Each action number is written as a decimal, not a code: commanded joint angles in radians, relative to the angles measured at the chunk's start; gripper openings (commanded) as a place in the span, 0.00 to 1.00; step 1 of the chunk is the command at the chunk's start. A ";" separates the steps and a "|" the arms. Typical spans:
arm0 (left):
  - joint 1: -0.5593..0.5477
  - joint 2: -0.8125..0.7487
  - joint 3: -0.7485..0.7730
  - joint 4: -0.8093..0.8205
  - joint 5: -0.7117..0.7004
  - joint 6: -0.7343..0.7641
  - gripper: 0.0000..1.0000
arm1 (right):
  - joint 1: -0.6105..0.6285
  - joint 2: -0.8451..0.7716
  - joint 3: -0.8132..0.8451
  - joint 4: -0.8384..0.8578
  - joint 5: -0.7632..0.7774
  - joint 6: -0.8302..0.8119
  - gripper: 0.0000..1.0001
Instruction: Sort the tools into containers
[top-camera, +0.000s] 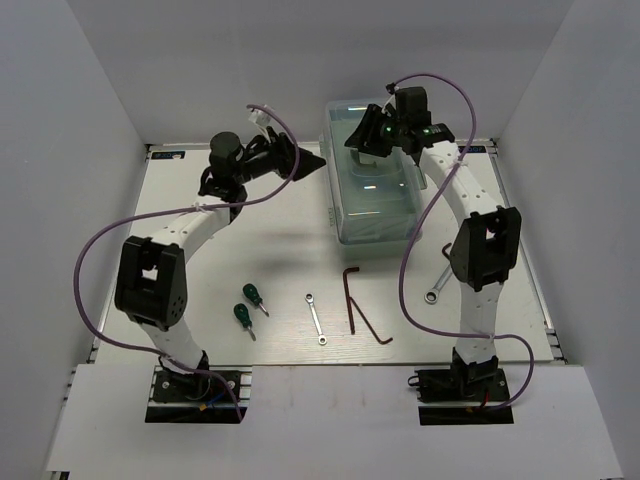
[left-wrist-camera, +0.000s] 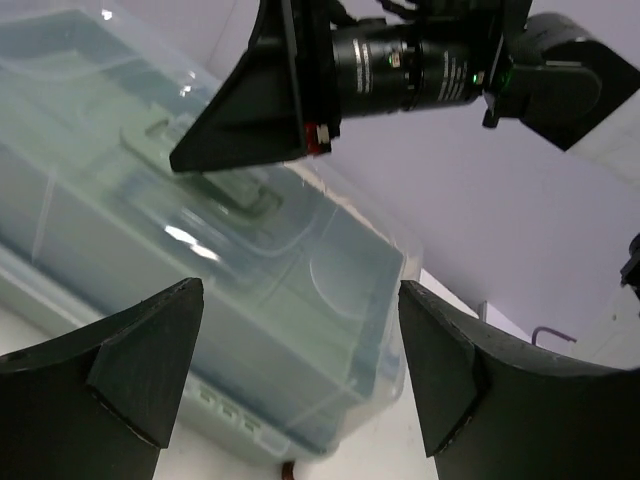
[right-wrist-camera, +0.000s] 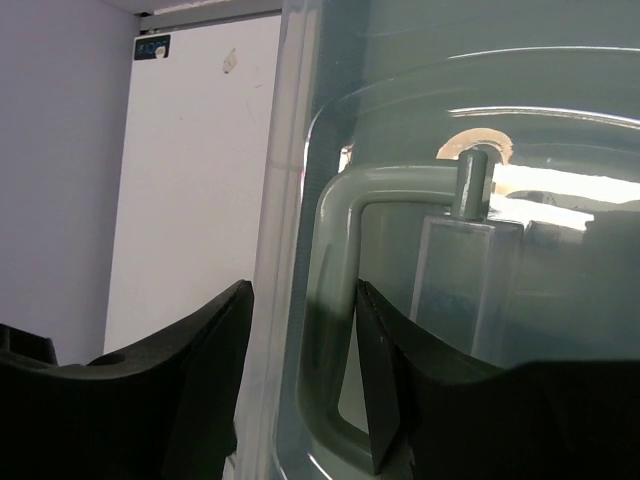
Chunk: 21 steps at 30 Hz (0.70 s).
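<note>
The pale mint-green toolbox with its translucent lid stands at the back centre-right. My right gripper is over its far end. In the right wrist view the gripper is closing around the lid's edge and the side bar of the handle. My left gripper is open and empty just left of the box, facing its side. Two green-handled screwdrivers, a small wrench and two hex keys lie in front. The longer wrench is partly hidden by the right arm.
White walls close in the table on the left, right and back. The purple cables loop beside each arm. The right arm's links rise between the toolbox and the table's right edge.
</note>
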 joint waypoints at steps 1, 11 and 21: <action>-0.026 0.051 0.090 -0.012 0.016 -0.011 0.89 | 0.008 -0.043 -0.006 0.038 -0.145 0.059 0.51; -0.103 0.241 0.259 -0.072 -0.038 -0.011 0.89 | -0.015 -0.063 -0.026 0.078 -0.227 0.114 0.51; -0.153 0.329 0.380 -0.124 -0.090 -0.011 0.89 | -0.035 -0.074 -0.046 0.110 -0.291 0.163 0.47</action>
